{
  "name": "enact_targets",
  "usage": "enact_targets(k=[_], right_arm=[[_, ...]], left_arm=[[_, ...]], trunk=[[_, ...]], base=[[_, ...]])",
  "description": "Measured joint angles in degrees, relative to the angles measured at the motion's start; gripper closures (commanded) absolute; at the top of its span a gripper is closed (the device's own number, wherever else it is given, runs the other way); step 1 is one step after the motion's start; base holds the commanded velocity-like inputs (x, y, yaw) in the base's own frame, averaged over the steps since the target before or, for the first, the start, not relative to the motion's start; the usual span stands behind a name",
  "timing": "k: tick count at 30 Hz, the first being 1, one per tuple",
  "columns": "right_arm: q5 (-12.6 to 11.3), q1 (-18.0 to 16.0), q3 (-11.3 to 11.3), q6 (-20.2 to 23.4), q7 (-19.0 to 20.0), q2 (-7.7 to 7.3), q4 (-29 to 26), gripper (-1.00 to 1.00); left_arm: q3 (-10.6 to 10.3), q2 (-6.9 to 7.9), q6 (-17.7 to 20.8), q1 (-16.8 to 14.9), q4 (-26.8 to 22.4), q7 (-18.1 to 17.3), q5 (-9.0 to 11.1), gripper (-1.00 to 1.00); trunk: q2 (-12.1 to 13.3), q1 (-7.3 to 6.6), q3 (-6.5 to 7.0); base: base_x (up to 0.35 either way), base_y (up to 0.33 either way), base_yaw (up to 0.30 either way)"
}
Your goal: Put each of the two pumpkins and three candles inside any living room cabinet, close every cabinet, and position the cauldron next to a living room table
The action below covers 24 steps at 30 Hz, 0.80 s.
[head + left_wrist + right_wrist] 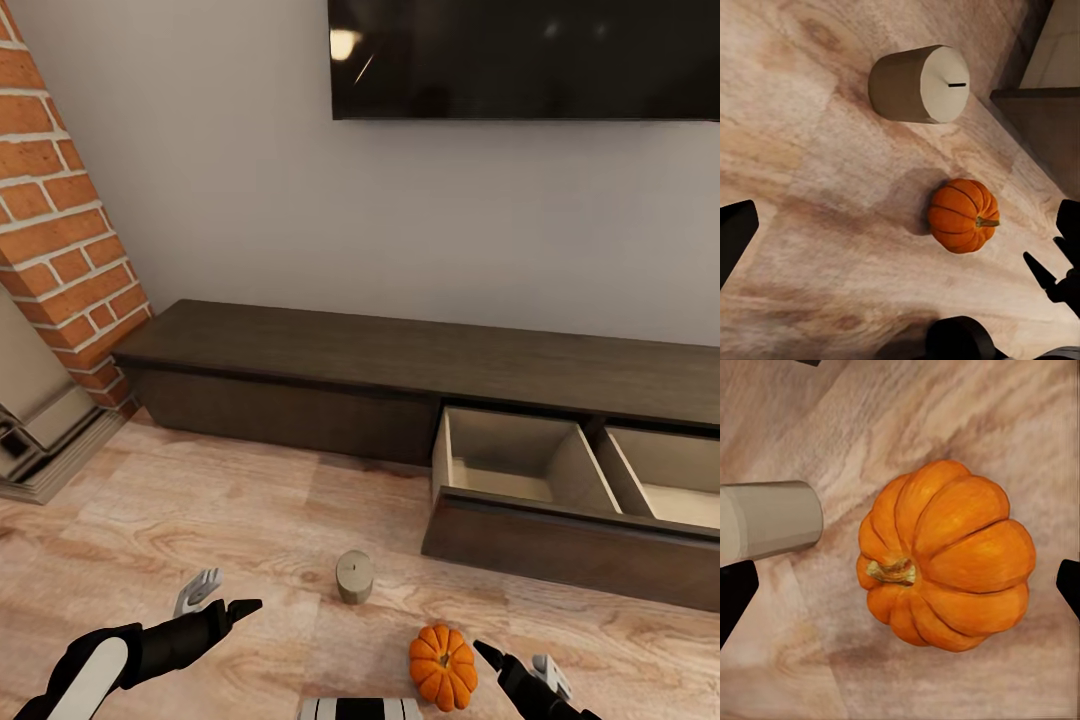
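1. We see 1 pumpkin point(443, 666) sitting on the wood floor point(200, 520), in front of the long dark cabinet point(330, 365) that runs along the wall below the television point(525, 58).
2. We see 1 candle point(354, 577) standing upright on the floor, near the pumpkin and between it and the cabinet, apart from both.
3. The cabinet's drawer point(560, 545) nearest the pumpkin is pulled out, and its 2 pale compartments show nothing inside that we can make out.
4. The cabinet front beside that drawer, toward the brick column point(60, 230), is shut.
5. Our right gripper point(515, 665) hangs just beside the pumpkin, its fingers spread wide and not touching it; in the right wrist view the pumpkin point(945, 556) lies between the 2 dark fingertips point(735, 596) with floor visible on either side.
6. In that view the candle point(769, 519) sits close by the pumpkin on its stem side.
7. Our left gripper point(220, 595) hovers over the floor well away from the pumpkin, on the far side of the candle from the drawer, fingers parted and holding nothing.
8. The left wrist view shows candle point(919, 84) and pumpkin point(963, 215) apart on the floor, with the drawer corner point(1035, 127) just beyond them.
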Motion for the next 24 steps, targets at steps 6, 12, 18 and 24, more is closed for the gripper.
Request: enact_targets(k=[6,12,18,24], right_arm=[[0.1,0.0,0.0,0.2,-1.0,0.02,0.0,-1.00],[0.1,0.0,0.1,0.3,-4.0,-0.04,-0.1,-1.00],[0.3,0.0,0.1,0.4,-4.7,-0.20,-0.1,-1.00],[0.5,0.0,0.4,0.4,-7.4,-0.22,-0.9,-1.00]], left_arm=[[0.1,0.24,0.1,0.0,0.0,-0.1,0.4,-1.00],[0.5,0.39,0.6,0.0,-0.5,-5.4,0.4,-1.00],[5.2,0.51,4.1,-1.5,-4.0,-7.3,0.6,-1.00],[11.6,0.06,9.1,-3.8,-7.0,-7.2,4.2,-1.00]], trunk=[[0.0,0.00,0.00],[0.0,0.08,-0.66],[-0.1,0.23,-1.99],[-0.2,0.39,-3.32]], base=[[0.000,0.000,0.000],[0.000,0.000,0.000],[0.000,0.000,0.000],[0.000,0.000,0.000]])
